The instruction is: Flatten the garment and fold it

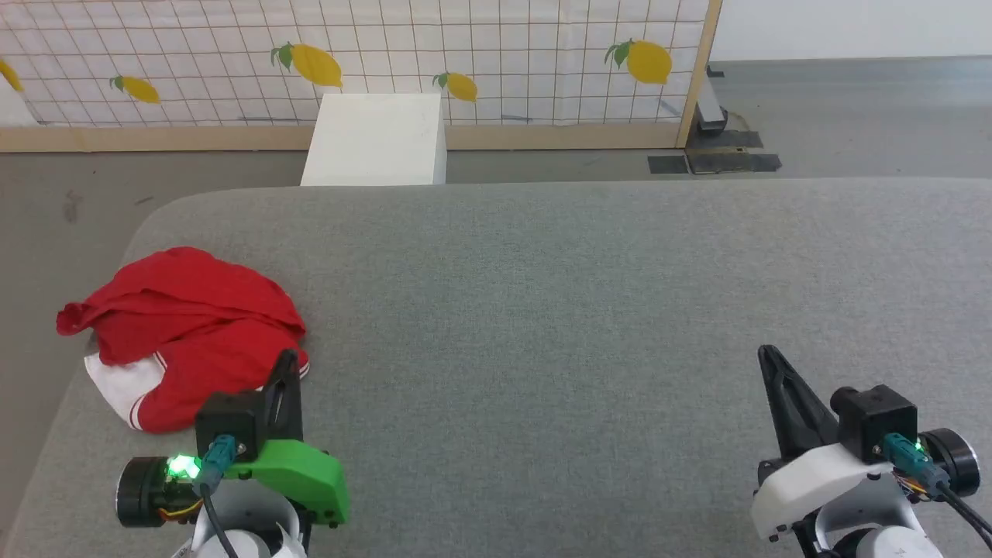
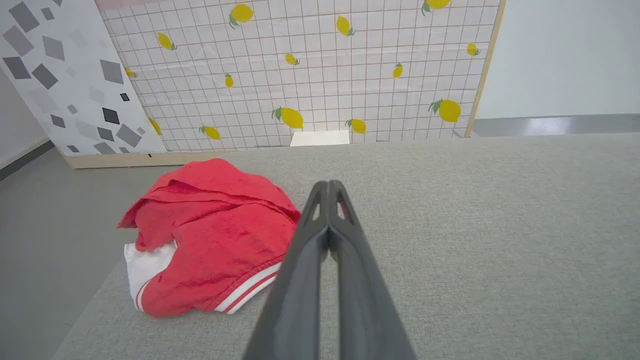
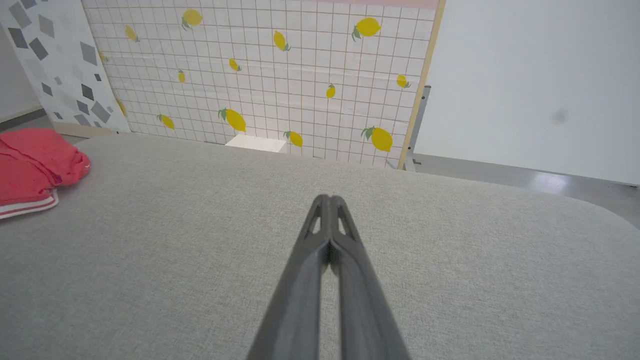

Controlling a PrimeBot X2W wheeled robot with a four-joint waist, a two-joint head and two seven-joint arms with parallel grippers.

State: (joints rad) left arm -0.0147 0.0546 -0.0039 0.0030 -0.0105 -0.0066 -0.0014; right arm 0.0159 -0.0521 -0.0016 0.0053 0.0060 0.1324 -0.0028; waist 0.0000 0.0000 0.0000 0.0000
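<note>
The garment (image 1: 194, 333) lies crumpled in a red heap near the left edge of the grey table (image 1: 581, 310), a white sleeve with red stripes poking out at its near side. My left gripper (image 1: 287, 358) is shut and empty, its tips just at the heap's near right edge. In the left wrist view the garment (image 2: 210, 240) sits left of the shut left gripper (image 2: 328, 185). My right gripper (image 1: 767, 355) is shut and empty over bare table at the lower right. In the right wrist view the right gripper (image 3: 327, 199) points over the cloth surface, the garment (image 3: 35, 170) far left.
A white box (image 1: 377, 139) stands on the floor behind the table. A lemon-print gridded panel (image 1: 387, 54) with a wooden frame closes off the back. The table's rounded left corner lies just beyond the garment. Grey floor surrounds the table.
</note>
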